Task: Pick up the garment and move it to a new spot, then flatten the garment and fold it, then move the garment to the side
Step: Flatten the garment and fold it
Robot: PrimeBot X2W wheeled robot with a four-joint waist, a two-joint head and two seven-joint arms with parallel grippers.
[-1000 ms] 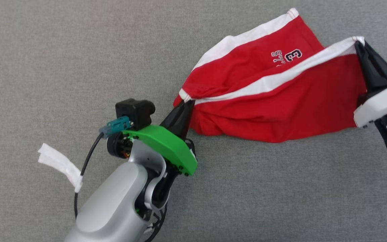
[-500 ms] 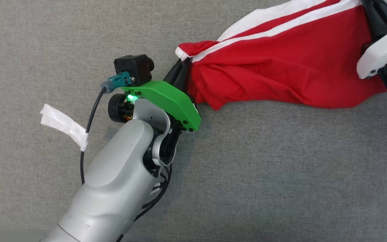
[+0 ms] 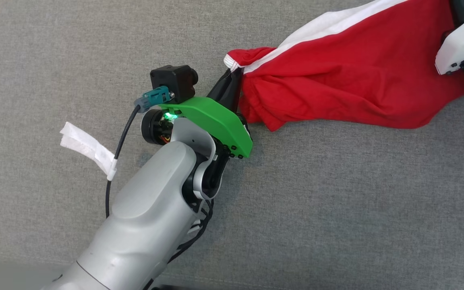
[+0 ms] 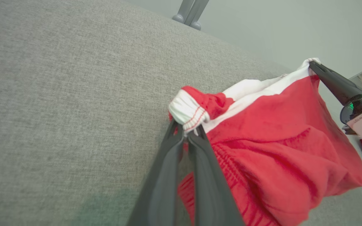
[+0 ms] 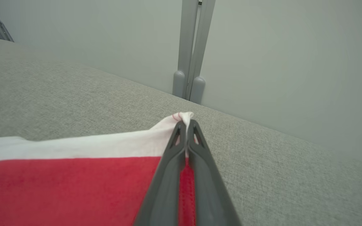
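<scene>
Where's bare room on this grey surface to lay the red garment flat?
Bare grey surface lies below the garment, right of the left arm, and upper left above the left claw. Crowded upper right, by the right claw.

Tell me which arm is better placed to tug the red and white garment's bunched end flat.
Probably left. The jaws of the left gripper are shut on the bunched hem of the red and white fabric garment; the right gripper pinches the far corner, already taut.

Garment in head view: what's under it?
The grey fabric surface shows around the garment, which the left tool and right tool hold by its corners. The patch directly beneath is covered.
</scene>
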